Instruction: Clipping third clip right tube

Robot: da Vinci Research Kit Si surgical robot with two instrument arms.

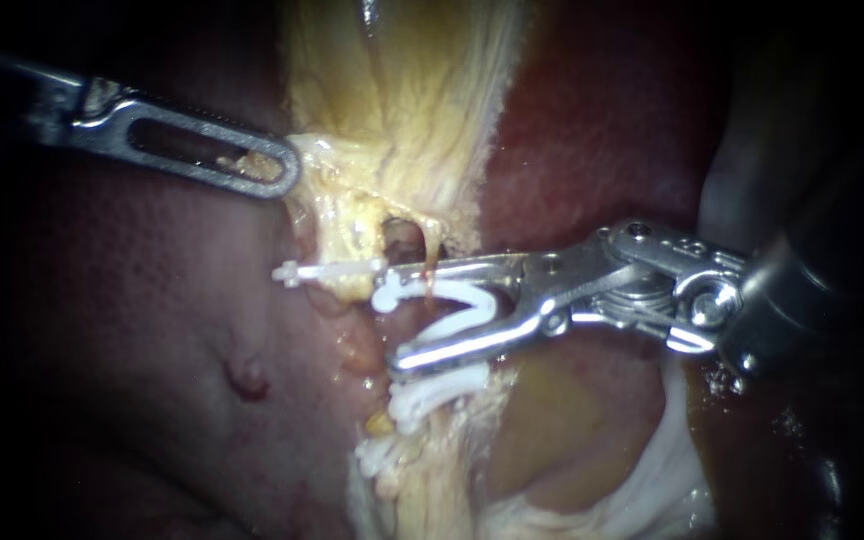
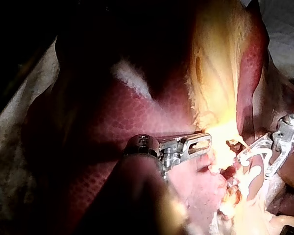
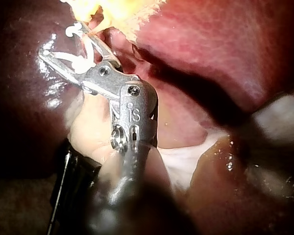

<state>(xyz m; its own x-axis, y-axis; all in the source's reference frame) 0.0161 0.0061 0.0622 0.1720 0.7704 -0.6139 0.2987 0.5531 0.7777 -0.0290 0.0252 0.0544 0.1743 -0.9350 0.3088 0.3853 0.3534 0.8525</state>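
Note:
My right instrument [image 1: 395, 318] comes in from the right with its jaws spread, gripping an open white clip [image 1: 452, 305] between them. A thin brownish tube [image 1: 431, 262] runs down from the yellow gallbladder tissue [image 1: 402, 100] into the clip's mouth. One closed white clip [image 1: 327, 270] sits across the tissue just left of the jaws. Another [image 1: 437, 390] lies below them. My left instrument [image 1: 277, 168] is shut on the gallbladder's edge at upper left, holding it taut. The right wrist view shows the right instrument [image 3: 59, 41] with the loaded clip [image 3: 81, 61]. The left wrist view shows the left instrument [image 2: 203, 143].
Dark red liver [image 1: 152, 330] spreads to the left and behind the right instrument. Pale membrane [image 1: 652, 470] hangs at lower right. A small hole [image 1: 402, 238] opens in the tissue just above the upper right jaw.

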